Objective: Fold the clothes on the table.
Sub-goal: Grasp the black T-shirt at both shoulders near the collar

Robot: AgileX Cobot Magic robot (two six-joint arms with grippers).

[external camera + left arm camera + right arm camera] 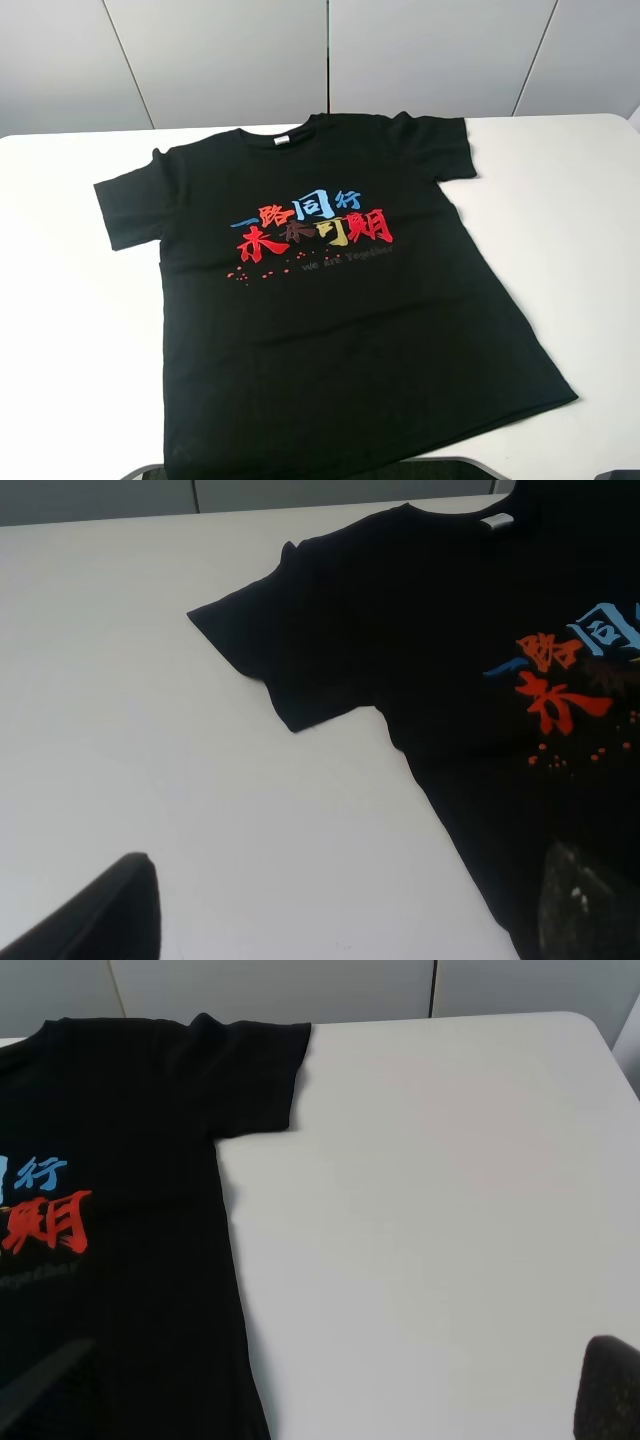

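A black short-sleeved cotton T-shirt [330, 350] lay spread flat and face up across the middle of a wide, white smooth-topped desk [80, 350]. Its collar pointed toward the far edge and its hem toward the near one, and the whole garment was turned slightly askew. Red, blue and yellow printed Chinese characters [315, 228] ran across the chest, with a scatter of small red dots below them. A small pale neck label [282, 140] showed inside the collar. Both sleeves were laid out to the sides, one sleeve [135, 205] on the left of the high view and the other sleeve [445, 145] on the right. Bare desk surrounded the shirt on both flanks, and a grey panelled wall [220, 60] stood behind.

The left pincer [350, 858] hung with its dark fingers [100, 920] set wide apart, one over bare desk and the other over the shirt's body, near the left sleeve. The right pincer [345, 1345] was likewise spread wide, with one of its fingers [610, 1385] over bare desk and the other over the shirt's fabric below the right sleeve. Neither pincer gripped the shirt.
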